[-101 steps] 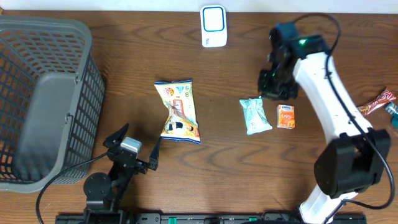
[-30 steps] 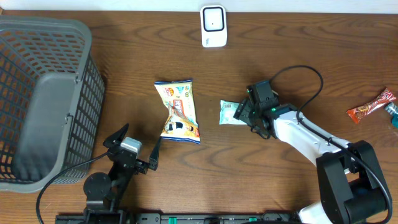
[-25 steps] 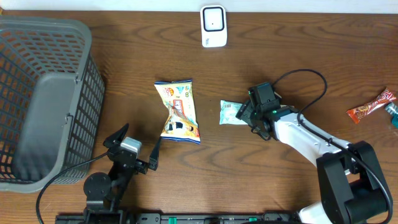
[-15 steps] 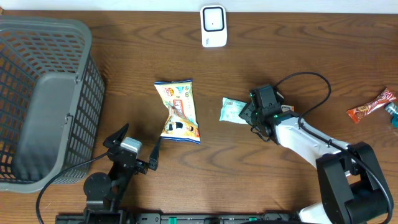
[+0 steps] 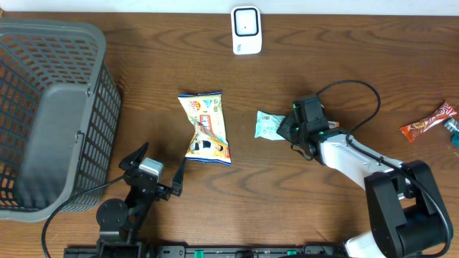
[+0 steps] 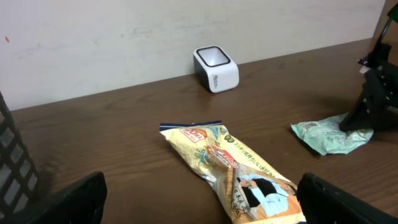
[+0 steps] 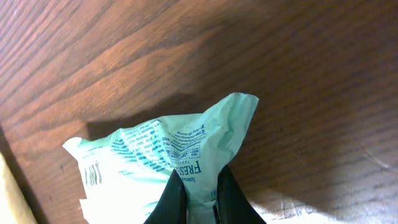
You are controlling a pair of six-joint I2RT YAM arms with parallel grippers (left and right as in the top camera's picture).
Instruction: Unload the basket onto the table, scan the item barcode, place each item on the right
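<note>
The right pincer is pinched tight on the right end of the mint-green packet. In the right wrist view its two dark fingertips meet on the crumpled film, with almost no gap between them. The packet lies on the brown tabletop right of centre and stretches leftward from the pincer, with its small-print side up and a barcode near its far end.

The white scanner stands at the tabletop's far edge, well apart from the packet. A yellow snack bag lies left of the packet, not touching it.

The left pincer stands wide open near the front edge, holding nothing.

The grey mesh basket sits at the far left, and only its own solid grey bottom shows inside. A red candy wrapper lies at the right edge.
</note>
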